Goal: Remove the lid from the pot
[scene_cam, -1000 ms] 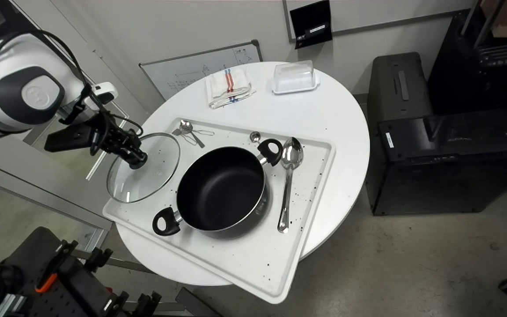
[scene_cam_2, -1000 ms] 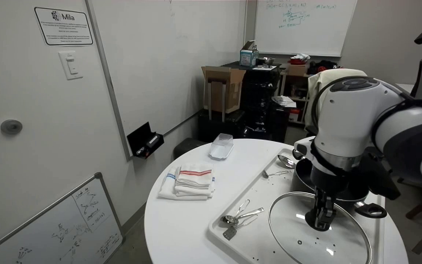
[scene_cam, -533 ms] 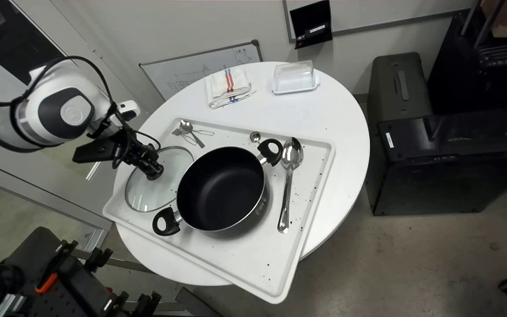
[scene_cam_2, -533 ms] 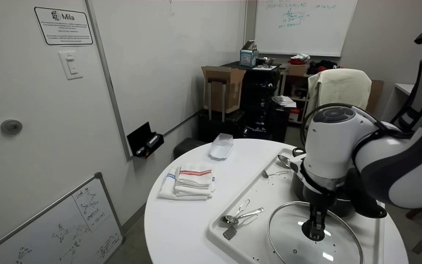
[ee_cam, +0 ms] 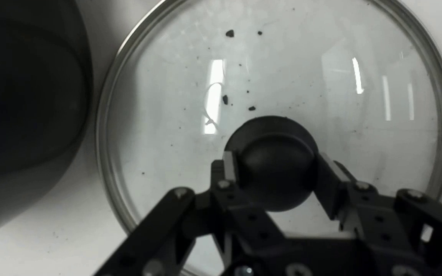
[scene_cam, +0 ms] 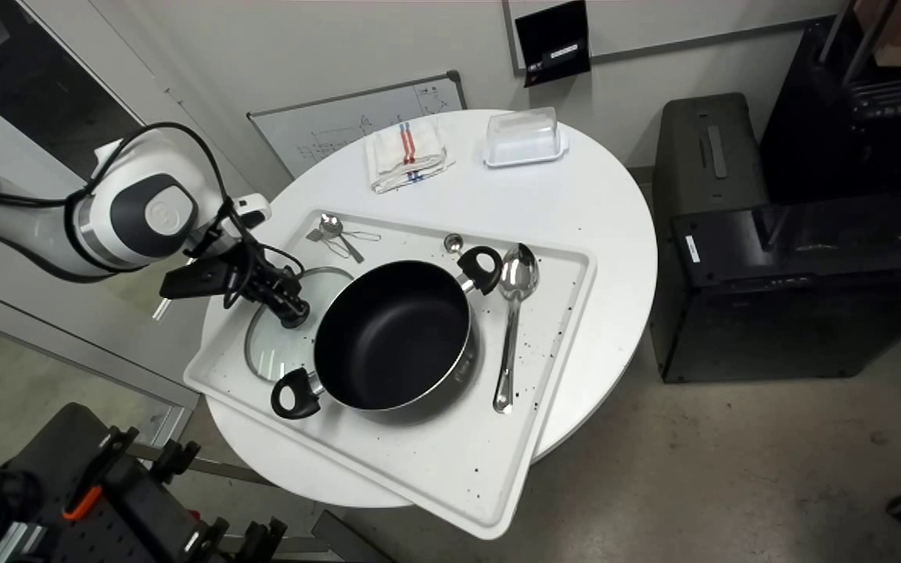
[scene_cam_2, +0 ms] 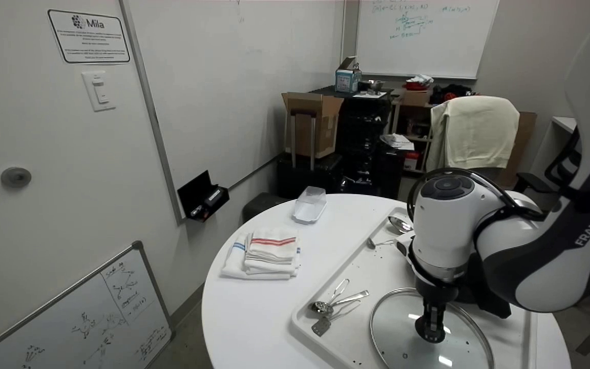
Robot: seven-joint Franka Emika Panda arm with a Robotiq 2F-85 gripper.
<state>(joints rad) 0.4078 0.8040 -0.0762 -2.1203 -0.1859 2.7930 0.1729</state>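
The black pot (scene_cam: 392, 344) stands uncovered on the white tray, its dark inside showing in an exterior view. The glass lid (scene_cam: 272, 348) is beside the pot, over the tray's corner, partly hidden behind the pot. It lies flat in an exterior view (scene_cam_2: 395, 328); I cannot tell if its rim touches the tray. My gripper (ee_cam: 276, 168) is shut on the lid's dark knob (ee_cam: 278, 153), a pad on each side. The gripper also shows in both exterior views (scene_cam: 292, 309) (scene_cam_2: 432, 325). The pot's wall (ee_cam: 37, 99) is close to the lid's rim in the wrist view.
The tray (scene_cam: 450, 477) sits on a round white table (scene_cam: 607, 219). A large spoon (scene_cam: 510, 336) lies beyond the pot. Small utensils (scene_cam: 337, 234) lie near the lid. Folded towels (scene_cam: 407, 152) and a clear-covered dish (scene_cam: 525, 139) stand at the table's back.
My gripper has moved down and closer to the pot with the lid in hold. The lid has sunk from above the tray to near its surface. The pot has not moved.
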